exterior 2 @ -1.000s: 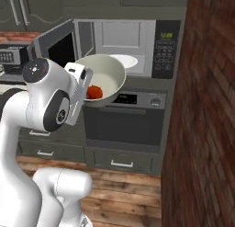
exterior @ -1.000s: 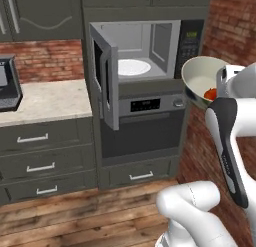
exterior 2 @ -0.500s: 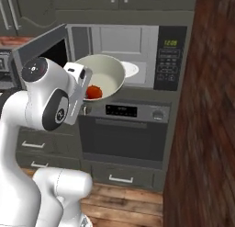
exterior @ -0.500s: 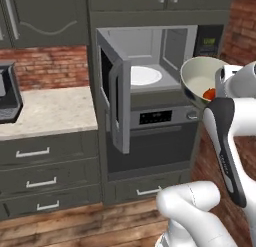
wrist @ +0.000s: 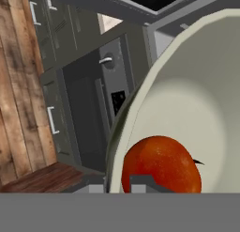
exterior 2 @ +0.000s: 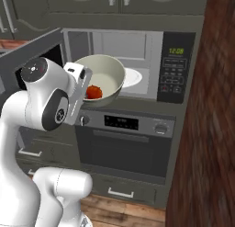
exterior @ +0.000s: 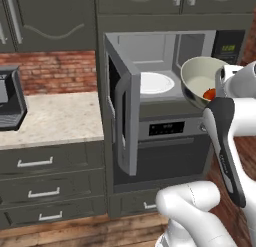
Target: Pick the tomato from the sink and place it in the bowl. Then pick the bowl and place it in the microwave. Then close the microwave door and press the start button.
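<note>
My gripper (exterior: pixel 219 89) is shut on the near rim of the bowl (exterior: pixel 196 79), which hangs tilted in the air in front of the microwave (exterior: pixel 165 56). Inside the bowl lies the tomato (exterior: pixel 209 93), close to the gripped rim. In the right base view the bowl (exterior 2: pixel 108 74) and tomato (exterior 2: pixel 94 92) sit just before the microwave opening, with the gripper (exterior 2: pixel 82 89) at the bowl's lower left rim. The microwave door (exterior: pixel 122 111) stands swung open to the left. A white turntable plate (exterior: pixel 155 82) lies inside. The hand view looks into the bowl (wrist: pixel 187 104) at the tomato (wrist: pixel 161 165).
An oven (exterior: pixel 165 141) with knobs sits below the microwave, whose black keypad (exterior 2: pixel 176 67) is on its right. A stone counter (exterior: pixel 50 116) with a dark appliance (exterior: pixel 7 101) lies to the left over drawers. A brick wall (exterior 2: pixel 206 129) stands close on the right.
The whole scene has shifted and grown as the base drove toward the microwave. The bowl with the tomato stays held in the gripper.
</note>
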